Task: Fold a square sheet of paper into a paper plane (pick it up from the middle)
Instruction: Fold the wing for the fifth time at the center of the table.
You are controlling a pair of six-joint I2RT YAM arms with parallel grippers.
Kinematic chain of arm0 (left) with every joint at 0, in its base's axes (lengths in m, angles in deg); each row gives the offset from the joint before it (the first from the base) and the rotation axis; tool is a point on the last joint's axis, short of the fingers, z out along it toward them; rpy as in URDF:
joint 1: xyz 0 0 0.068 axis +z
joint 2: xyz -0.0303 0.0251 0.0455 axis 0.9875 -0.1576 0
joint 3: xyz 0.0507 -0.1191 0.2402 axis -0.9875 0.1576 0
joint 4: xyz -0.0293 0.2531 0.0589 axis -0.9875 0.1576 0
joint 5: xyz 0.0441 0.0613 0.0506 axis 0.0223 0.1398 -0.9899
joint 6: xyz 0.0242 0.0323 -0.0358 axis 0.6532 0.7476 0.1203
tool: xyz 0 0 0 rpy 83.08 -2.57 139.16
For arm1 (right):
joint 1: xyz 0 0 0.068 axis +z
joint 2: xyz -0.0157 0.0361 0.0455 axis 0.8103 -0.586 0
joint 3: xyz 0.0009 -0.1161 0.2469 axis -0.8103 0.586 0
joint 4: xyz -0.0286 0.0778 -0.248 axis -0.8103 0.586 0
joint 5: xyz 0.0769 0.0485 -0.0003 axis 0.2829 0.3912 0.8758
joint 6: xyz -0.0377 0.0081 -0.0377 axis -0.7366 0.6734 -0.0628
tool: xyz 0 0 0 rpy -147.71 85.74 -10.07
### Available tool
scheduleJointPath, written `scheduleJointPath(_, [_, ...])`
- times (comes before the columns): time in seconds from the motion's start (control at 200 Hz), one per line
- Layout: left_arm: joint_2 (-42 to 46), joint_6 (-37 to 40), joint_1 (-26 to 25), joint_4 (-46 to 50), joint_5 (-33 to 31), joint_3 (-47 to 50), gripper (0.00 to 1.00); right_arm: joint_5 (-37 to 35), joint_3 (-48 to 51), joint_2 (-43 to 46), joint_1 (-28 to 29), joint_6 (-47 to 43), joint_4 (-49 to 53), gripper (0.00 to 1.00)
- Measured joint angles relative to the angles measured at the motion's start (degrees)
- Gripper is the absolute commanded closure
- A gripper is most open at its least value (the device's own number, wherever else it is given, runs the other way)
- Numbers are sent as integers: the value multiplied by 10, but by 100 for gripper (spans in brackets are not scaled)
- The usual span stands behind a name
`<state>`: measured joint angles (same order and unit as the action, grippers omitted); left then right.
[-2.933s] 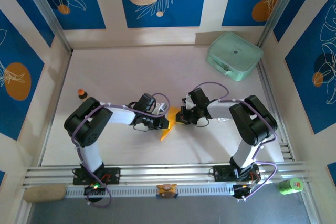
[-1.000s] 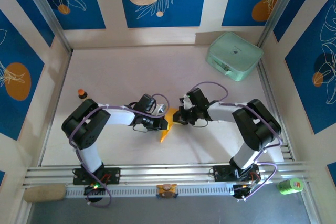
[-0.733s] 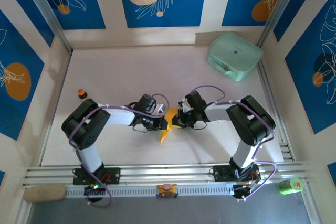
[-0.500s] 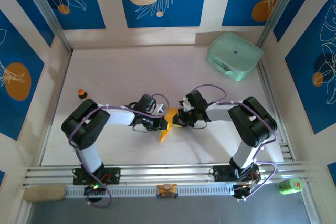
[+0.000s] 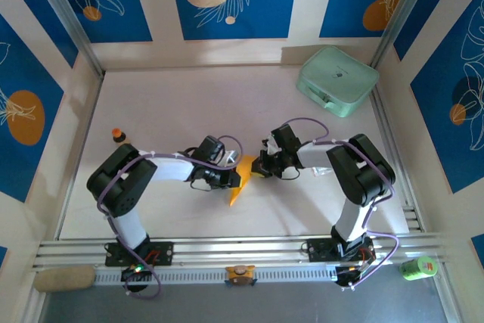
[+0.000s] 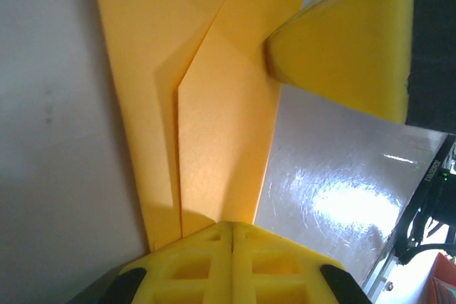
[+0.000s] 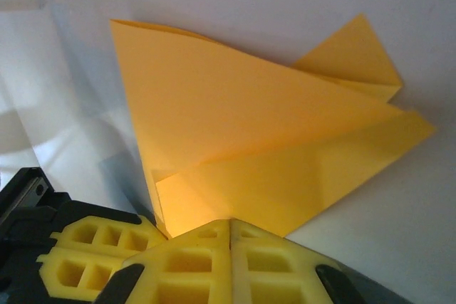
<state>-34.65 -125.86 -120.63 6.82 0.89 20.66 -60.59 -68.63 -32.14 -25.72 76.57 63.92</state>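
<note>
1. Logging position: the sheet of paper [image 5: 239,185], partly folded into a pointed wedge with overlapping flaps, lies on the table [image 5: 189,104]. It is well apart from the mint-green case [image 5: 337,80], toward the arm bases and to the left of it.
2. Left gripper [image 5: 231,178] sits at the paper's edge facing away from the case. Jaws are fully together, and its wrist view shows the foam tips meeting at a seam. The paper runs right up to the tips. Cannot tell whether it is nipped between them or only pressed under them.
3. Right gripper [image 5: 259,169] sits at the paper's edge nearer the case. Jaws are likewise fully together, with a paper corner reaching the tips in its wrist view. Same doubt: nipped or pressed.
4. Risk: the grippers work very close together. One of the right gripper's pads [image 6: 349,55] shows just beside the flap in the left wrist view. A small inward move by either arm could knock fingers together or crumple the fold.
5. Risk: the layers look loosely stacked, not firmly creased. If either contact lifts, the flaps may spring apart and the crease line go off true.
6. Risk: if both tips do grip, moving apart, one toward the case and one away from it, could tear the thin sheet. If they only press, it could slide and skew on the smooth table.
</note>
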Motion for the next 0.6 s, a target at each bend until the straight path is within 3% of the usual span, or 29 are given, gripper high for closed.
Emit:
scheduleJointPath(0.335, [13, 12, -32, 56, -4, -71, 98, 0, 0, -1, 0, 0, 0, 100])
scheduleJointPath(0.6, [-48, 17, -37, 66, -25, -91, 98, 0, 0, -1, -1, 0, -1, 100])
